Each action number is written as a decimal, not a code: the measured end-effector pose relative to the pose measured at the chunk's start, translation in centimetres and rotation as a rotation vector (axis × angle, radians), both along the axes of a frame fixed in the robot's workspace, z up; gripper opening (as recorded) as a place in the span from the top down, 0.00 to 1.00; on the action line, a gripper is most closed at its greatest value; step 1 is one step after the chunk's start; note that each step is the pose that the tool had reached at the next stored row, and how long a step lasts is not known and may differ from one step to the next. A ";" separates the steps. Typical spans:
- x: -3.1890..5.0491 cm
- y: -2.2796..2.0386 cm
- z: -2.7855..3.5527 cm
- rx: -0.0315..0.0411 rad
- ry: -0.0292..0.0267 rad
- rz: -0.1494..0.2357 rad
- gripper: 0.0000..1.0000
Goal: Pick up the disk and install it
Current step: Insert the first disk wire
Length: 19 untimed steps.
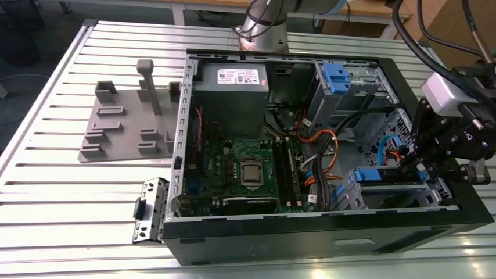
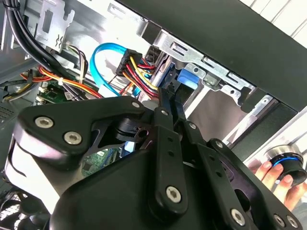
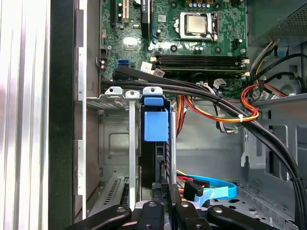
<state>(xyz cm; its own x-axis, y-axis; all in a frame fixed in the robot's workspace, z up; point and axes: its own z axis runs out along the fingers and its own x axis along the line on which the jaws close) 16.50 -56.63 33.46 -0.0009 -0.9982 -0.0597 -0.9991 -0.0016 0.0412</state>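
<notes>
1 gripper was what I had to work with, and it hung inside the open computer case, at the drive cage in the corner toward the exterior view's right. In the first wrist view I saw the disk standing on edge in that cage, straight ahead of the fingertips, its blue rail tab at the end farthest from my tool. Its long axis ran directly away from the gripper, toward the motherboard, with the near end between the 2 fingers. The jaws looked drawn close together on that near end, clamped on the disk as far as I could judge. In the second wrist view the fingers reached to the blue tab beside the cage's metal wall, and a blue data cable looped just beside them. A person's hand rested on a round knob outside the case.
</notes>
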 end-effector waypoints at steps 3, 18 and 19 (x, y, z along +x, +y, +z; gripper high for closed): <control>0.00 0.00 -0.15 -0.0001 0.0001 0.000 0.84; 0.00 0.00 -0.90 0.0014 0.0007 0.000 0.77; 0.00 -0.01 -0.88 0.0009 0.0007 0.000 0.77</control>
<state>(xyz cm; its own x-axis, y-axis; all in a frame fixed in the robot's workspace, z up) 16.50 -56.64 32.58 -0.0010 -0.9982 -0.0606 -0.9991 -0.0016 0.0419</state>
